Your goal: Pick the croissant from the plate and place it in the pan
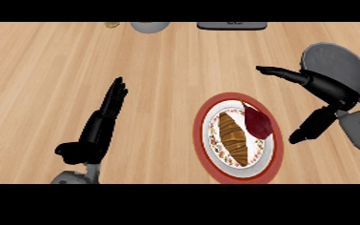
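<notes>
A golden-brown croissant [233, 136] lies on the white, red-rimmed plate [206, 109] at lower centre. A dark red item [258, 122] rests next to it on the plate's right side. The grey round pan [336, 58] is at the right edge, partly hidden by my right hand. My right hand [329, 88] is open just right of the plate, thumb stretched left and fingers pointing down-left just short of the plate's rim. It holds nothing and does not touch the croissant. My left hand [103, 120] rests open at the left, fingers straight and pointing up.
Along the far edge of the wooden counter sit a small brown item [112, 25], a grey bowl [149, 26] and a dark grey object [232, 25]. Bare wood lies between the left hand and the plate.
</notes>
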Tool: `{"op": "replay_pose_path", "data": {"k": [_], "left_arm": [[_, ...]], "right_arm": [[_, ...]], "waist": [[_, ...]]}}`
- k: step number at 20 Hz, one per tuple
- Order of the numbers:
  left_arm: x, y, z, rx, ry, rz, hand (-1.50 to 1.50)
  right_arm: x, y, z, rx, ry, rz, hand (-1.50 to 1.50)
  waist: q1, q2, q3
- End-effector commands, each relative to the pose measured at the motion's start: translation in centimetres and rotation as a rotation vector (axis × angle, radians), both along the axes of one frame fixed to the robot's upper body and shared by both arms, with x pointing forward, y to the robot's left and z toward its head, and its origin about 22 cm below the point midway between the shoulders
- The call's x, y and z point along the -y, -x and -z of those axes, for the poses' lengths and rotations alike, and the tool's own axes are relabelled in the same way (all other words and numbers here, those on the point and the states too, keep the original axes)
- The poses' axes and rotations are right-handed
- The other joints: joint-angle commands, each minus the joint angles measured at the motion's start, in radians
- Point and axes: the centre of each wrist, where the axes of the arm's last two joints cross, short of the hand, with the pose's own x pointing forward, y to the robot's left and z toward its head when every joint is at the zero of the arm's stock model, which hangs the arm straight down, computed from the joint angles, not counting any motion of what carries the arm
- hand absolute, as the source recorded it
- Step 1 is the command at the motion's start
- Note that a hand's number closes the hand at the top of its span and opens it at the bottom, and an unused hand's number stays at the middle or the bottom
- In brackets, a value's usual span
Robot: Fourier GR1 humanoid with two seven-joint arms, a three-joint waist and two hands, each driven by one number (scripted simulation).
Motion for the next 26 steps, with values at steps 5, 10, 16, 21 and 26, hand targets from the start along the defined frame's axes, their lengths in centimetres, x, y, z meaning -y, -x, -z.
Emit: {"op": "replay_pose_path", "data": {"k": [5, 10, 16, 21, 26], "left_arm": [[-0.4, 0.2, 0.4, -0.001, -0.006, -0.005, 0.00], [-0.4, 1.1, -0.5, 0.006, 0.004, 0.008, 0.00], [-1.4, 0.6, -0.7, 0.002, -0.011, -0.009, 0.00], [0.1, 0.4, 1.1, 0.007, -0.005, 0.005, 0.00], [-0.3, 1.5, -1.6, 0.002, 0.004, -0.018, 0.00]], "right_arm": [[-6.5, 0.6, -0.1, 0.054, 0.414, -0.143, -1.50], [-8.3, 1.1, 2.2, 0.104, 0.560, -0.196, -1.50], [-10.7, 3.6, 3.9, 0.090, 0.636, -0.193, -1.50], [-8.3, 1.4, 5.3, 0.055, 0.640, -0.166, -1.50], [-9.3, 3.1, 6.6, 0.046, 0.636, -0.141, -1.50]], "waist": [[0.000, -0.003, -0.001], [0.004, -0.001, 0.001], [-0.009, -0.002, 0.000], [-0.004, 0.001, 0.001], [-0.003, -0.001, 0.001]]}}
